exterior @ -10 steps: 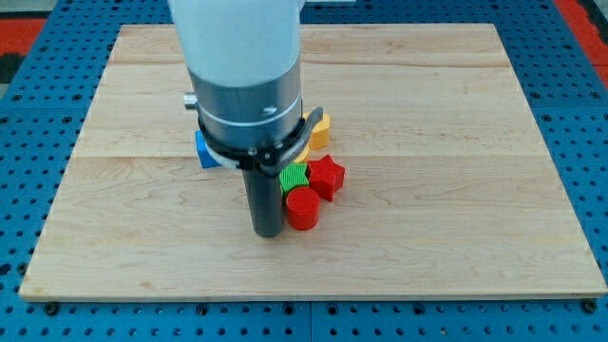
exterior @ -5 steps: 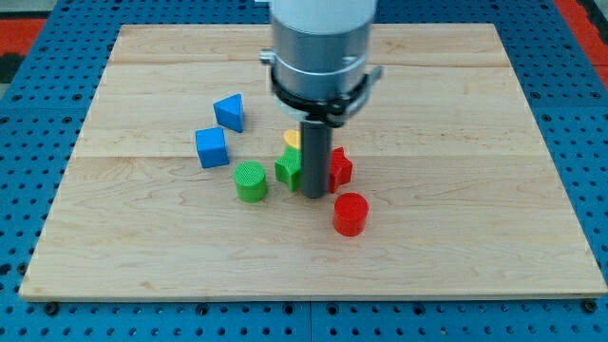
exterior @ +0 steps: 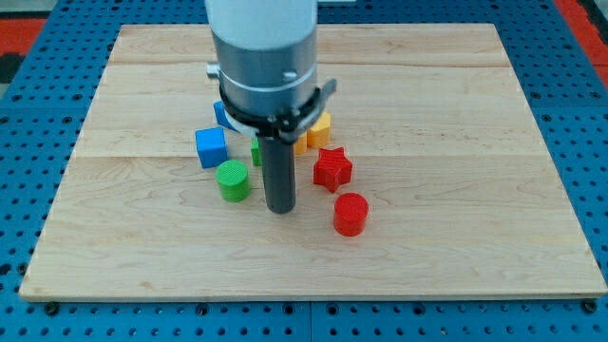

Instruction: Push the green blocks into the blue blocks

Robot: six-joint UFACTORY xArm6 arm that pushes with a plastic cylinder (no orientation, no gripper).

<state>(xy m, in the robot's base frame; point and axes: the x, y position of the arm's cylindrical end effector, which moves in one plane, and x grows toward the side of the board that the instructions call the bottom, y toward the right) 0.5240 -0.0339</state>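
Here no brand, label or writing can be read on any thing. The wooden board lies on a blue pegboard surface, and all blocks sit near the middle of the board, well apart from its edges; the view's right half and the view's bottom strip of the board give wide room.

My tip rests on the board just to the view's right of the green cylinder, close to it but with a small gap. This arm has no fingers; it ends in the rod only and it holds nothing.

The blue cube is just above the green cylinder. A second green block and a second blue block are mostly hidden behind the arm. The yellow block, red star and red cylinder stand to the view's right of the rod.
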